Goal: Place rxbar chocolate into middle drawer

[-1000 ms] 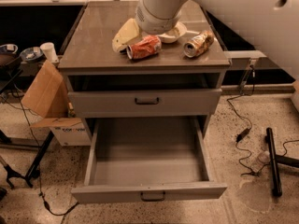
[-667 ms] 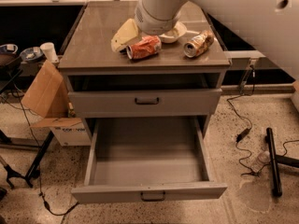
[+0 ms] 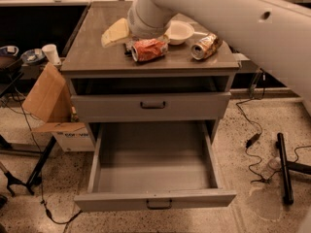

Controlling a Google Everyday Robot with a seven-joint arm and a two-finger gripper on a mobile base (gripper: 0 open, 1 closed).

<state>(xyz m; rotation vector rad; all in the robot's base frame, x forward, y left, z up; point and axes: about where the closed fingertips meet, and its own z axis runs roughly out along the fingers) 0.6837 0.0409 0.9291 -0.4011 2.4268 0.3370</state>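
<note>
Ana: Since one second ago only the arm (image 3: 160,8) has shifted, a little to the left, and the pale yellow piece (image 3: 115,32) beside it also. Both cans and the bowl lie as before.

Ben: Please go from the left.

Ana: A cardboard box (image 3: 46,98) stands on the floor, with a white cup (image 3: 50,53) further back. On the cabinet top (image 3: 87,52) comes the yellow piece, then the gripper (image 3: 136,37), low over the top under the thick wrist. Whether it is apart or together, I cannot tell.

Ben: And the rxbar chocolate (image 3: 128,47)?

Ana: I see only a small dark bit at the gripper, touching the crushed orange can (image 3: 149,50); most of it is hidden. Then come the white bowl (image 3: 180,31) and the crushed gold-brown can (image 3: 205,46). Below, the middle drawer (image 3: 155,200) is pulled out wide, under the shut upper drawer (image 3: 153,106).
</note>
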